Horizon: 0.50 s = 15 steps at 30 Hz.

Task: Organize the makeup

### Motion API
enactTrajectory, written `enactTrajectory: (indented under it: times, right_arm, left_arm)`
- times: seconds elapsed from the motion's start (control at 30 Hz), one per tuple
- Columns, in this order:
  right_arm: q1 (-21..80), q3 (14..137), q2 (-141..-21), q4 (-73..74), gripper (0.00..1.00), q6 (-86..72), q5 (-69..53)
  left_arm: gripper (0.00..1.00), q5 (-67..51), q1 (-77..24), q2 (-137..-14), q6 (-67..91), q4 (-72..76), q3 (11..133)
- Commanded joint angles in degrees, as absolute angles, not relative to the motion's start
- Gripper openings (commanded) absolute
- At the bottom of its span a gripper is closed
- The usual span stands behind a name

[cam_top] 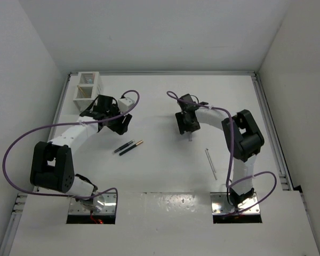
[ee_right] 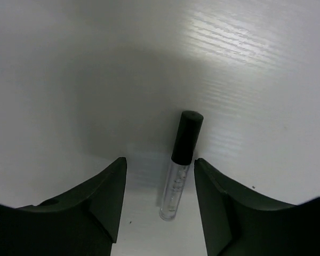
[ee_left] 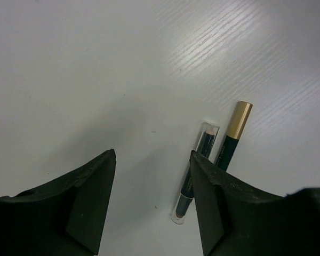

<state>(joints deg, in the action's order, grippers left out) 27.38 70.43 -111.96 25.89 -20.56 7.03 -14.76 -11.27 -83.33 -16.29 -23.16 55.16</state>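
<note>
My left gripper is open and empty above the table, also in the top view. A dark pencil with a clear cap and a dark pencil with a gold end lie side by side by its right finger; both show in the top view. My right gripper is open, its jaws on either side of a clear tube with a black cap lying on the table. A thin pale stick lies to the right.
The white slatted two-compartment box stands at the back left, behind my left gripper, with a tan stick in its near compartment. Purple cables loop off both arms. Walls bound the table on three sides.
</note>
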Motion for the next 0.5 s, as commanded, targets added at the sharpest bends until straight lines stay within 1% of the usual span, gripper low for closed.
enactTrajectory:
  times: [0.0,0.07,0.1,0.13,0.17,0.2,0.23,0.27,0.33,0.37,0.43,0.47]
  right_arm:
    - [27.1,73.7,-113.3,29.4,0.5,-20.5,12.6]
    - [26.8,73.2,-113.8,29.3,0.46,-20.3,11.6]
    - [26.6,73.2,-114.3,29.4,0.39,-20.7,11.2]
    - [26.3,73.3,-114.5,30.3,0.35,-21.7,11.2]
    - [25.8,73.3,-114.8,30.8,0.28,-22.2,10.9]
    - [25.6,73.3,-115.0,31.4,0.28,-22.4,10.8]
    - [25.4,72.9,-115.0,32.1,0.24,-22.8,10.7]
    - [25.2,72.6,-115.0,32.0,0.22,-23.3,10.6]
    - [25.0,71.3,-114.5,31.6,0.21,-22.7,10.1]
    - [24.8,70.8,-114.0,31.1,0.21,-22.4,9.4]
    - [25.0,69.9,-113.5,29.9,0.2,-21.7,8.7]
    - [25.1,69.9,-113.3,29.9,0.2,-21.4,8.0]
  left_arm:
    - [0.63,-15.0,-10.8,-81.1,-17.1,-23.1,54.3]
    - [0.63,-15.0,-10.3,-81.1,-17.1,-23.1,54.3]
    - [0.63,-15.0,-10.3,-81.1,-17.1,-23.1,54.3]
    - [0.63,-15.0,-10.3,-81.1,-17.1,-23.1,54.3]
    - [0.62,-15.0,-10.3,-81.1,-17.1,-23.1,54.3]
    - [0.62,-15.0,-10.3,-80.5,-17.9,-23.1,53.8]
    - [0.6,-15.0,-9.8,-80.5,-18.5,-23.1,53.8]
    - [0.58,-15.0,-9.8,-80.5,-21.2,-23.1,53.3]
    - [0.56,-18.2,-9.8,-80.5,-27.0,-25.3,52.0]
    - [0.56,-19.4,-9.8,-80.5,-34.5,-28.3,51.2]
    - [0.54,-19.4,-9.8,-81.2,-37.7,-29.1,50.5]
    - [0.5,-18.5,-9.8,-81.2,-38.2,-29.7,49.8]
